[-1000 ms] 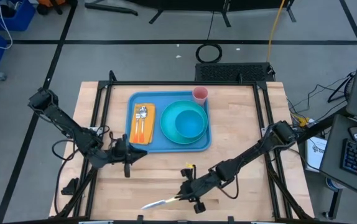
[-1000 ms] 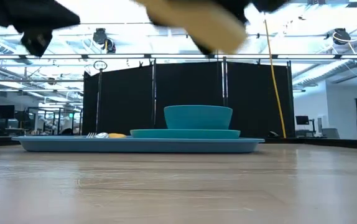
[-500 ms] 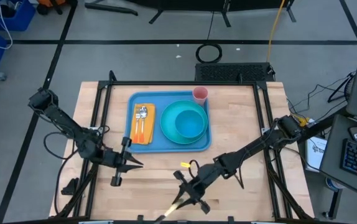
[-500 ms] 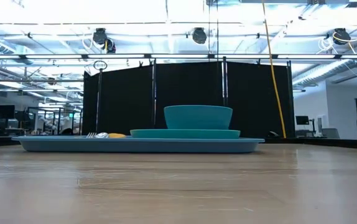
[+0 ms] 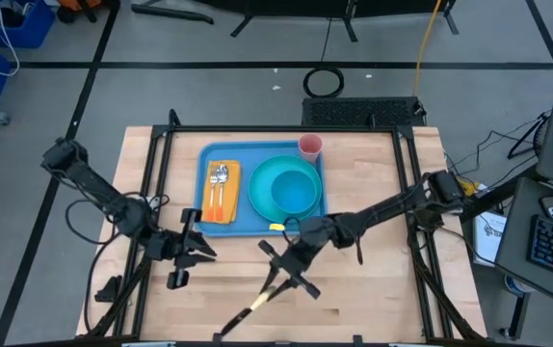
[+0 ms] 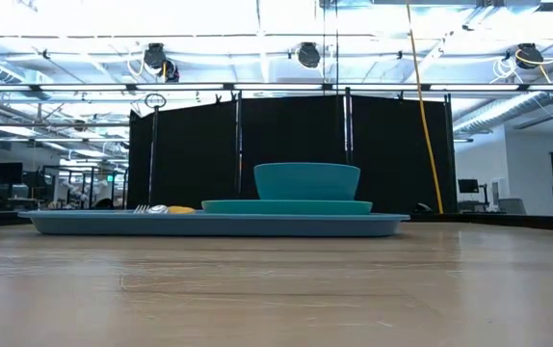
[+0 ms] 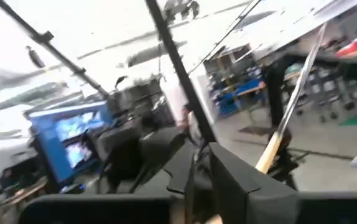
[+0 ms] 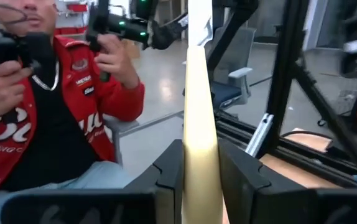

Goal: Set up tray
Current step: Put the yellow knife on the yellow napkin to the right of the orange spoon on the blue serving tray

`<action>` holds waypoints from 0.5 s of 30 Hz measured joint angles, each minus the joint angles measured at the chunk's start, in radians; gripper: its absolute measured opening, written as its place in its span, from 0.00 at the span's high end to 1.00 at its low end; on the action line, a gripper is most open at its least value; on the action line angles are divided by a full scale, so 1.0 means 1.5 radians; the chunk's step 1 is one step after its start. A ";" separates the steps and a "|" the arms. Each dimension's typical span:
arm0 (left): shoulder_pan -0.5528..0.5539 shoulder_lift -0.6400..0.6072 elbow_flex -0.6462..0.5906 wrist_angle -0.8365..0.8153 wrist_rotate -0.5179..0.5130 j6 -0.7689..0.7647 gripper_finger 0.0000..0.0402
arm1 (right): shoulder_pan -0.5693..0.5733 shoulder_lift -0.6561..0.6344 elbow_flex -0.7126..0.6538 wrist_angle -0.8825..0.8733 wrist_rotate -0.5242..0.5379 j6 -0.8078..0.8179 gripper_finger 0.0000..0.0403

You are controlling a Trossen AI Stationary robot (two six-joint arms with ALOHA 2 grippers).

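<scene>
High view, flat light-blue tray (image 5: 257,226), rounded corners, seemingly low rim

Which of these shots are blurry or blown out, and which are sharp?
Left wrist view: heavily motion-blurred, with washed-out glare overhead. Right wrist view: the cream handle gripped by the right hand is sharp, the room behind a little soft. Low view: the tray is crisp, ceiling lights blown out, near tabletop soft. High view: evenly lit and clear.
</scene>
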 joint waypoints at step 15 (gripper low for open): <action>0.025 0.000 0.084 -0.194 0.110 -0.041 0.57 | -0.038 -0.001 0.000 0.013 -0.032 0.015 0.84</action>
